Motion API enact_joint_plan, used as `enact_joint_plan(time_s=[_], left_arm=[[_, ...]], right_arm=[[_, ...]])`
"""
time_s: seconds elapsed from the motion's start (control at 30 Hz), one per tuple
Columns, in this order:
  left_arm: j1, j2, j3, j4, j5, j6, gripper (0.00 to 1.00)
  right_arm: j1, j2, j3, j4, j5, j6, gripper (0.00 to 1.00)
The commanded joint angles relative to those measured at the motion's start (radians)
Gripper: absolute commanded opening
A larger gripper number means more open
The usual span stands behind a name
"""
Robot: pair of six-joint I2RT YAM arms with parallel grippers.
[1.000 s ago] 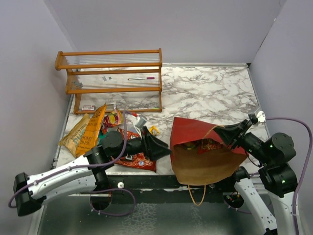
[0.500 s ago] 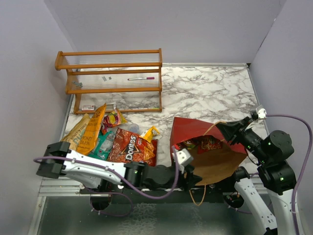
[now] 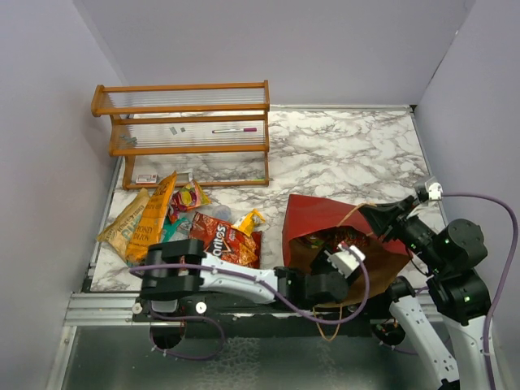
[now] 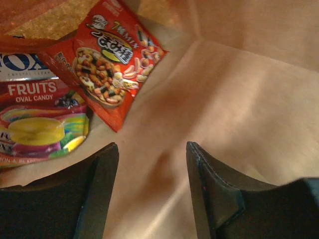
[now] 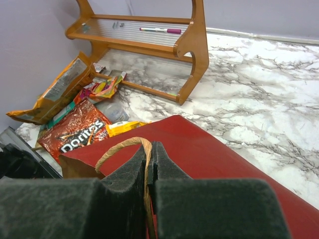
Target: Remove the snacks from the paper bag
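**Inspector:** Left gripper (image 4: pixel 152 149), condition?

**Assistant:** Released. It is inside the paper bag (image 3: pixel 313 213) with its two fingers (image 4: pixel 99 194) apart, and only the tan lining shows between them. Nothing is grasped.

**Inspector:** Contents of the bag?

**Assistant:** Two packets can be counted. A red snack-mix packet (image 4: pixel 112 55) lies ahead and to the left of the fingers. A fruit candy packet (image 4: pixel 42 119) lies just beyond the left finger, overlapped by the corner of the red one. An orange surface sits further ahead at the left; I cannot tell what it is.

**Inspector:** Right gripper (image 5: pixel 149 152)?

**Assistant:** Clenched on one twisted paper handle (image 5: pixel 122 147), which loops out to the left of its pads. The bag's red outside lies directly beyond.

**Inspector:** Items outside the bag?

**Assistant:** Six packets lie on the counter (image 3: pixel 349 146), well to the left of the left gripper:
- one Doritos packet (image 3: pixel 219 240)
- one small yellow packet (image 3: pixel 250 219)
- one teal packet (image 3: pixel 175 231)
- one orange packet (image 3: pixel 156 213)
- one tan packet (image 3: pixel 122 223)
- one multicoloured packet (image 3: pixel 188 195)

**Inspector:** Other fixtures?

**Assistant:** One wooden shelf (image 3: pixel 187 118) stands beyond those packets, with one pen (image 3: pixel 236 130) on it.
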Motion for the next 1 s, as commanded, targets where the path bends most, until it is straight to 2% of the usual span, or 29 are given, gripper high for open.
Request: enact_joint_plan(time_s=[0.0, 0.13, 0.33, 0.57, 0.73, 0.87, 0.93, 0.97], left_arm=[[0.084, 0.126, 0.102, -0.056, -0.031, -0.018, 0.58], [0.158, 0.158, 0.035, 0.087, 0.043, -0.052, 0.58], [0.201, 0.197, 0.005, 0.236, 0.033, -0.024, 0.66], [0.237, 0.258, -0.013, 0.439, 0.018, -0.007, 0.74], [0.256, 0.340, 0.043, 0.469, -0.020, -0.009, 0.73], [0.265, 0.384, 0.079, 0.480, -0.049, -0.016, 0.67], [0.272, 0.397, 0.091, 0.496, -0.026, -0.007, 0.56], [0.278, 0.401, 0.095, 0.506, 0.000, -0.001, 0.46]], right_arm=[[0.002, -0.008, -0.016, 0.036, -0.002, -0.006, 0.02], [0.002, -0.012, -0.019, 0.037, -0.004, -0.008, 0.02], [0.002, -0.001, -0.032, 0.061, -0.067, -0.024, 0.02], [0.002, -0.010, -0.023, 0.047, -0.060, -0.024, 0.02], [0.002, -0.016, -0.030, 0.054, -0.059, -0.023, 0.02], [0.002, -0.016, -0.027, 0.049, -0.061, -0.024, 0.02], [0.002, -0.019, -0.028, 0.050, -0.061, -0.026, 0.02], [0.002, -0.021, -0.031, 0.051, -0.061, -0.026, 0.02]])
